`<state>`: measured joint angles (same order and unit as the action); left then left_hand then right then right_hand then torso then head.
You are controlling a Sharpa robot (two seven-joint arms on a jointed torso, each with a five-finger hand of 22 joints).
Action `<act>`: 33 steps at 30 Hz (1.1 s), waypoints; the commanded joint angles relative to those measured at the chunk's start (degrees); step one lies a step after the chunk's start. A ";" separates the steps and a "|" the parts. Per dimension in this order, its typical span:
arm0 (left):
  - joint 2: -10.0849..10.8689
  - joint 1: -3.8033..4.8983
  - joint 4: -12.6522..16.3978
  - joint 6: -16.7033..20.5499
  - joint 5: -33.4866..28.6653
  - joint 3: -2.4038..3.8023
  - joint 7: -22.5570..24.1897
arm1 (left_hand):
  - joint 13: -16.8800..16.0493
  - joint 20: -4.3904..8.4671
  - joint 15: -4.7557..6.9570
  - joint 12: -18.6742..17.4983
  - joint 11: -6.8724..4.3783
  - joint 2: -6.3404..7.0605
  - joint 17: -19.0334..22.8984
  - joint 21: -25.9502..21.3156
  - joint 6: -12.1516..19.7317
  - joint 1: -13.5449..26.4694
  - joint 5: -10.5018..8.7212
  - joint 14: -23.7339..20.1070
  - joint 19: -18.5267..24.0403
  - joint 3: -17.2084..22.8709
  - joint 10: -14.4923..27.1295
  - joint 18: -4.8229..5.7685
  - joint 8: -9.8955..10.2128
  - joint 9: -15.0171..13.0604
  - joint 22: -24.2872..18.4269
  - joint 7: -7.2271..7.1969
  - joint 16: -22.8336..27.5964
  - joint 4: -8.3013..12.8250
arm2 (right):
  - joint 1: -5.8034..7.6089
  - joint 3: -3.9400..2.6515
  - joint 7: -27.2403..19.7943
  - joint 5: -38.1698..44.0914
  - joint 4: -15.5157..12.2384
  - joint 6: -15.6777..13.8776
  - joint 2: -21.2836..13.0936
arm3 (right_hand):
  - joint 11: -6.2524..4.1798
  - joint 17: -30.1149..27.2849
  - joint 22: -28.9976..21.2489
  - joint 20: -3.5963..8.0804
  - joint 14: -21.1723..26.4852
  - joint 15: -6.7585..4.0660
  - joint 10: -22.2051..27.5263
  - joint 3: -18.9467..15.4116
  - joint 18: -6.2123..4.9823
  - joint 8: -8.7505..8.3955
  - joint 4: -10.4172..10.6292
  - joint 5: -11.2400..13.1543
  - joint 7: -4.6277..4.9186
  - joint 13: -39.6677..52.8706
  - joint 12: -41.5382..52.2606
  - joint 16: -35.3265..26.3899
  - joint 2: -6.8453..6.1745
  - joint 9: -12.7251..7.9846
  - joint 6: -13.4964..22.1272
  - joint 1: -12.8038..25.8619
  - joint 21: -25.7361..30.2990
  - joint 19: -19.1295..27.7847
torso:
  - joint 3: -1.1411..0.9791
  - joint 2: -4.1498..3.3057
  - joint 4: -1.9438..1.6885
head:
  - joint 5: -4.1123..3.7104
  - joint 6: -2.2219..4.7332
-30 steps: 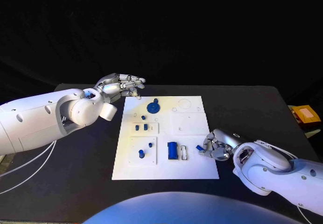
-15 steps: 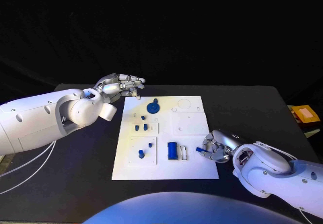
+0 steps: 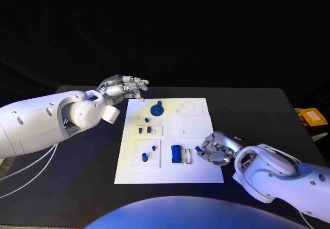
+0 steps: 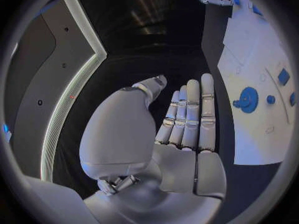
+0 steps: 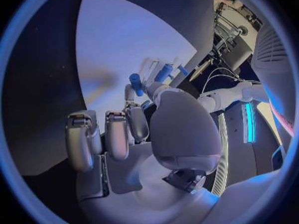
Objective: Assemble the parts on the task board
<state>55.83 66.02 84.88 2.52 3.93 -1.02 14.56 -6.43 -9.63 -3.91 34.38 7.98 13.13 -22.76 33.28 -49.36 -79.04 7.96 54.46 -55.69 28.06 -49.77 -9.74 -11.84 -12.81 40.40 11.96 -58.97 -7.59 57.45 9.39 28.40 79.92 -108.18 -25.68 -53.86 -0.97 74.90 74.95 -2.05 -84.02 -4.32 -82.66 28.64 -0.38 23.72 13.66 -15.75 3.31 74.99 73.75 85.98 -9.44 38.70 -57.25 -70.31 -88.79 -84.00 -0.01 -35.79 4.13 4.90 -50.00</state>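
Right hand sits at the right edge of the task board, fingers curled in, pinching a small blue part between thumb and a fingertip; I hold it up off the plate, by my guess so it can be carried to a slot rather than dragged across the board. In my right wrist view the same blue part sticks out past my fingertips, so the grip is at one end and the free end is left clear for inserting, I judge. Just beside it on the board lie a blue block and a narrow empty frame, likely the target. Further out are two small blue pegs, a lower pair and a blue gear near the far end. Left hand hangs off the far-left corner, holding nothing, fingers straight and side by side in its wrist view, parked out of the way.
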 commanded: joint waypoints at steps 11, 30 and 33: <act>-0.03 0.03 0.38 -0.99 -0.30 0.03 0.45 | -0.08 0.10 -0.29 0.30 0.13 -0.39 0.09 -0.44 0.40 0.12 0.05 -0.17 -0.44 -0.09 0.44 -0.70 0.09 0.09 -0.07 -0.14 -0.02 -0.16 | -0.26 0.03 -2.55 -8.55 1.89 0.82 3.45 | -0.08 7.58 14.70 0.45 -4.49 -0.32 -0.37 4.99 0.11 0.34 -4.96 -0.38 -0.10 4.23 0.31 0.12 -0.15 2.20 0.32 1.81 0.00 -5.57 | -0.07 -0.07 -0.01 | 0.20 0.00; 0.09 0.04 0.47 -0.98 -0.30 0.04 0.43 | -0.08 0.10 -0.29 0.30 0.13 -0.39 0.09 -0.44 0.40 0.12 0.05 -0.17 -0.44 -0.09 0.44 -0.70 0.09 0.09 -0.07 -0.14 -0.02 -0.16 | -1.12 0.04 -1.17 -8.10 4.15 2.79 5.76 | 0.03 7.53 14.62 0.35 -4.48 -0.22 -0.35 2.95 0.06 0.53 -3.31 1.16 0.00 4.34 0.31 0.08 -0.20 2.16 0.17 6.47 0.26 -5.47 | -0.08 -0.02 0.07 | 0.43 0.00; 0.10 0.04 0.46 -0.97 -0.30 0.04 0.42 | -0.08 0.10 -0.29 0.30 0.13 -0.39 0.09 -0.44 0.40 0.12 0.05 -0.17 -0.44 -0.09 0.44 -0.70 0.09 0.09 -0.07 -0.14 -0.02 -0.16 | -1.16 0.04 -1.17 -7.91 4.20 2.75 5.80 | 0.09 7.54 14.62 0.32 -4.49 -0.18 -0.39 2.25 0.06 0.53 -2.38 1.90 0.05 4.43 0.40 0.08 -0.19 2.06 0.00 7.92 0.26 -5.47 | -0.08 -0.03 0.06 | 0.43 0.00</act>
<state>55.97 66.02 85.18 2.43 3.93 -1.02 14.57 -6.42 -9.63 -3.91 34.38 7.99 13.13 -22.76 33.06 -49.36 -79.04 7.96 54.46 -55.69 28.06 -49.77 -9.74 -11.84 -12.81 40.41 11.96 -58.97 -7.59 56.47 9.32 26.85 71.45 -103.97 -24.37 -48.17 -0.92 74.93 74.92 -2.05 -84.01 -4.31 -82.71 31.12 -0.38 24.59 11.17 -14.09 3.35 74.99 73.96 85.98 -9.58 40.96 -57.25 -62.89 -88.79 -84.00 -0.09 -35.83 4.19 5.33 -50.00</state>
